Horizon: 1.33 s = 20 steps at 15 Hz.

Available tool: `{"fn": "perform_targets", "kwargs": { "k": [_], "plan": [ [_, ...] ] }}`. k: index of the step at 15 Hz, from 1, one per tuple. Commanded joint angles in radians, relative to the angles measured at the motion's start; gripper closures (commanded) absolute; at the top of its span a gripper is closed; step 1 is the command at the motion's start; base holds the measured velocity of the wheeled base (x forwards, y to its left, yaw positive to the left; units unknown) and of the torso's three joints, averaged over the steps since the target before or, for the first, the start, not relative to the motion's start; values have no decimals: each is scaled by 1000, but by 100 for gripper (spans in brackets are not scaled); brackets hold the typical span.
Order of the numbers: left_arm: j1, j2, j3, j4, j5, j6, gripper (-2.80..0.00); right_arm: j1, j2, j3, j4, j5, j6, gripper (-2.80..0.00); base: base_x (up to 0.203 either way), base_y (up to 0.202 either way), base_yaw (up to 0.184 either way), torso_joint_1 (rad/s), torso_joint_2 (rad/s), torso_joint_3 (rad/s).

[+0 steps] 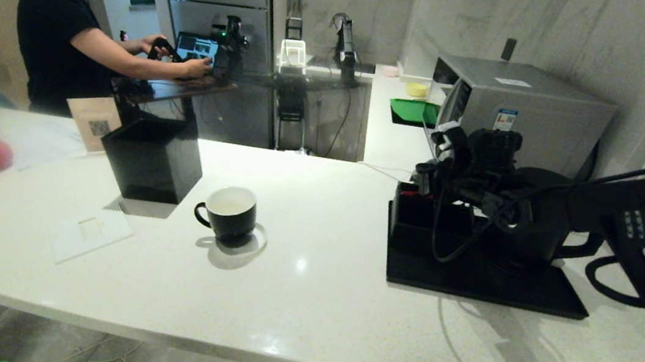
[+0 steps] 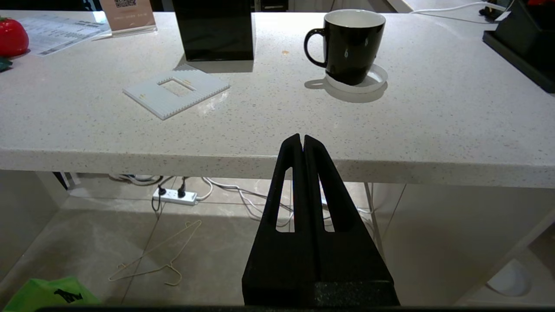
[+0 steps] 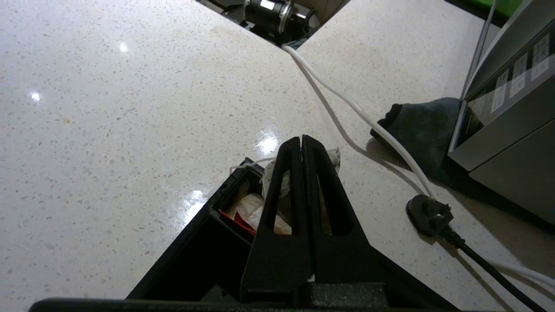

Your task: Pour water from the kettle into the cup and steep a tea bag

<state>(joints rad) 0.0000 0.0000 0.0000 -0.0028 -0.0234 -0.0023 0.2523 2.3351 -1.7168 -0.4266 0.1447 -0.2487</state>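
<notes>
Right arm reaches in from the right of the head view, its gripper (image 1: 435, 136) over the far left corner of the black tray (image 1: 482, 280), but from up here the fingers are lost in a tangle of black wrist and cable. The right wrist view settles it: right gripper (image 3: 301, 141) with its two fingers pressed flat together, poised above a small black compartment box (image 3: 208, 234) holding pale packets and a flash of red. A pale, translucent bag (image 3: 334, 157) peeks out behind the fingertips; whether it is the tea bag, or pinched between them, I cannot tell.

The kettle (image 1: 528, 231) stands on the tray at the right, mostly masked by the arm, its loop handle (image 1: 582, 247) poking out to the right. The wrist view misses the kettle but catches a white cable (image 3: 347, 108) and a black plug (image 3: 429, 212) lying on the counter beside the steel appliance (image 3: 503, 130).

The cup (image 1: 229, 212) sits mid-counter, well left of the tray, handle to the left. The left wrist view adds a white coaster (image 2: 357, 82) under the cup (image 2: 351, 43), which looks empty. The left gripper (image 2: 302, 141) is closed on nothing, parked in front of the counter edge, out of the head view.

Far left, a person (image 1: 51, 31) works at a desk.
</notes>
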Motion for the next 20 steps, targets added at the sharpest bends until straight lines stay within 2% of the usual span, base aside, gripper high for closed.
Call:
{"fn": "perform_targets", "kwargs": {
  "k": [1, 11, 20],
  "plan": [
    [0, 0, 0, 0, 0, -1, 0, 1, -16, 3, -3, 1, -1, 0, 0, 0, 0, 0, 0, 0],
    [0, 0, 0, 0, 0, -1, 0, 1, -79, 87, -67, 3, -2, 0, 0, 0, 0, 0, 0, 0],
    [0, 0, 0, 0, 0, -1, 0, 4, -171, 149, -70, 4, -1, 0, 0, 0, 0, 0, 0, 0]
  ]
}}
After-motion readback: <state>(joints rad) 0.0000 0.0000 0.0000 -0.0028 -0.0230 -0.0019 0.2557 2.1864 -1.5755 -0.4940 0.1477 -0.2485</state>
